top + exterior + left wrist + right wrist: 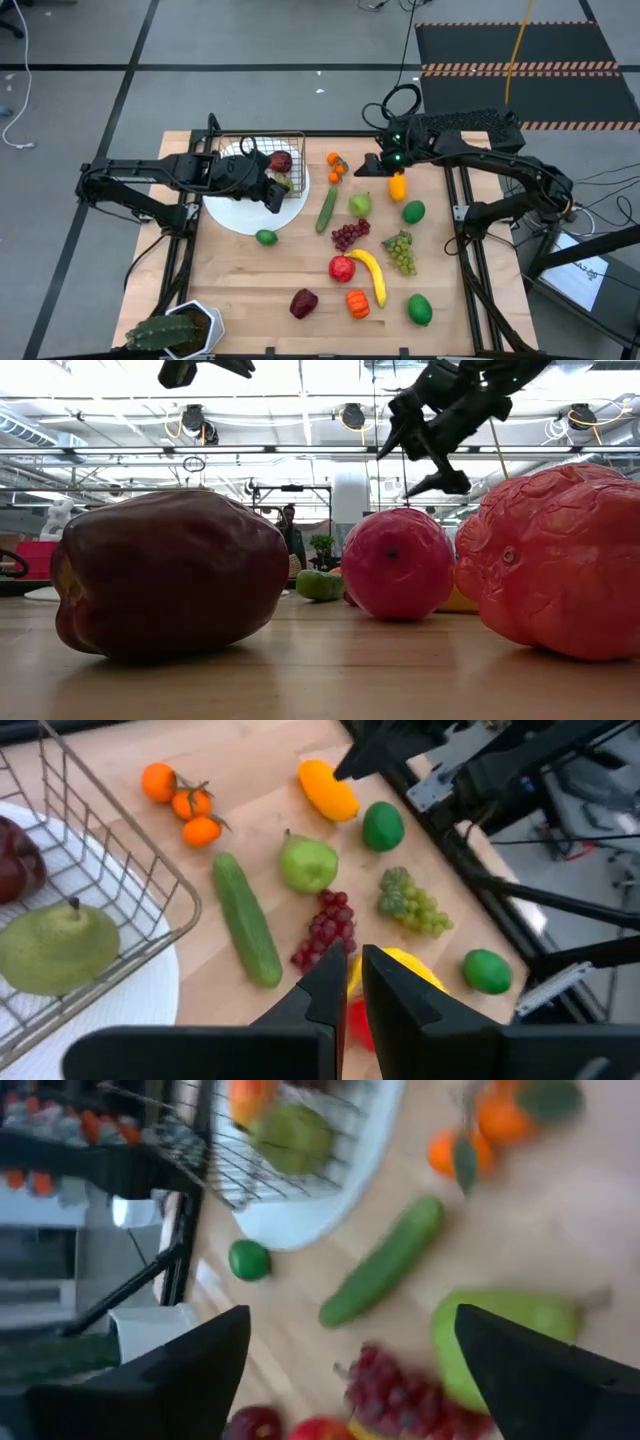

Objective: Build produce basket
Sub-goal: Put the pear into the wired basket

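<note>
High view: left end effector (pixel 275 192) narrow over the basket (pixel 290 150); right end effector (pixel 368 166) wide, empty.

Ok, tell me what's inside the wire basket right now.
Inside the small dark wire basket, on the round white plate: a dark red apple, a green pear and an orange-red and yellow fruit. The left gripper overhead covers part of its floor.

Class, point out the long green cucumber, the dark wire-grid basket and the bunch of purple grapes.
long green cucumber (pixel 327 208): high view, mid-body.
dark wire-grid basket (pixel 301 152): high view, rim edge.
bunch of purple grapes (pixel 347 235): high view, cluster centre.
</note>
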Controlling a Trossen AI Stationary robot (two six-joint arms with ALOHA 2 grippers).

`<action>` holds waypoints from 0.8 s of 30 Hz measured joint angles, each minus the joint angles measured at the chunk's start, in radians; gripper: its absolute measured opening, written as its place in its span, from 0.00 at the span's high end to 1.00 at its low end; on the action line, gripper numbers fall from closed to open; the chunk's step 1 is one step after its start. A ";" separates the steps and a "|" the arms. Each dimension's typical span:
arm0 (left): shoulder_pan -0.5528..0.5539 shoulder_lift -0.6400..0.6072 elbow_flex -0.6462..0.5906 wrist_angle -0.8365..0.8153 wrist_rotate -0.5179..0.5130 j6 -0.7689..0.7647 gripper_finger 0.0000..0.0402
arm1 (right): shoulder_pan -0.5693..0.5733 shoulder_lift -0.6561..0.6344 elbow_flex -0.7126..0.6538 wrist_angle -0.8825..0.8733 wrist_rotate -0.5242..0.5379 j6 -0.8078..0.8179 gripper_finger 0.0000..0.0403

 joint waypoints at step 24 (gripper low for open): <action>0.005 -0.041 0.000 -0.030 0.079 0.244 0.91 | 0.029 0.174 0.002 -0.028 0.056 0.332 0.11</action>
